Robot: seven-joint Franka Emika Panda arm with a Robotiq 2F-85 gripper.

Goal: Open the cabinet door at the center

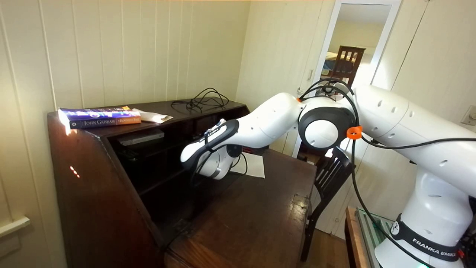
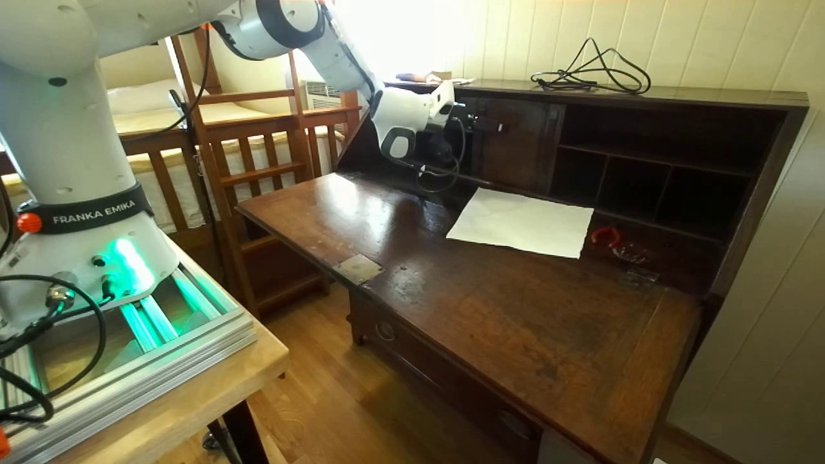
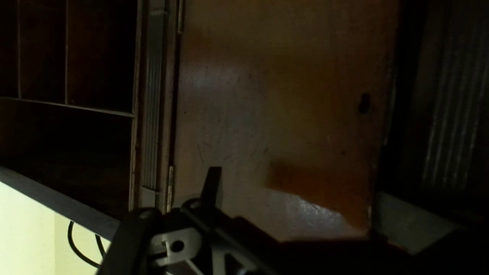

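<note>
1. The cabinet door (image 3: 275, 114) stands upright at the center of the desk (image 1: 93, 193), behind the tabletop (image 2: 515, 322) and its paper sheet (image 2: 523, 222); the dark band past its keyhole (image 3: 364, 103) edge suggests that it is slightly ajar, though shadow leaves that unsure

2. The jaws are close to the door; in the wrist view a single black fingertip (image 3: 214, 185) shows over its hinge-side half, and the jaws stand fully open, though whether they touch the wood cannot be told

3. No knob can be made out, so the arm (image 1: 267, 115) would do best to slip a fingertip behind the free edge on the keyhole side and draw the door outward

4. The pull should follow an arc about the hinges (image 3: 170, 187), the jaws turning with the door; a straight tug may strain the metal or let the edge slip away

5. The cable loop (image 2: 462, 151) beside the jaws could snag on the door's corner, so a slow swing with room to spare is wise

6. The door is a flat rectangle of dark brown polished wood, with cloudy reflections and fine scratches; so smooth a face will likely give little purchase

7. Beside the hinges runs a slim fluted strip (image 3: 151, 103); the tabletop is glossy but worn, with a dull metal plate (image 2: 359, 269) at its edge, and the paper sheet lies flat with a slightly ragged rim
</note>
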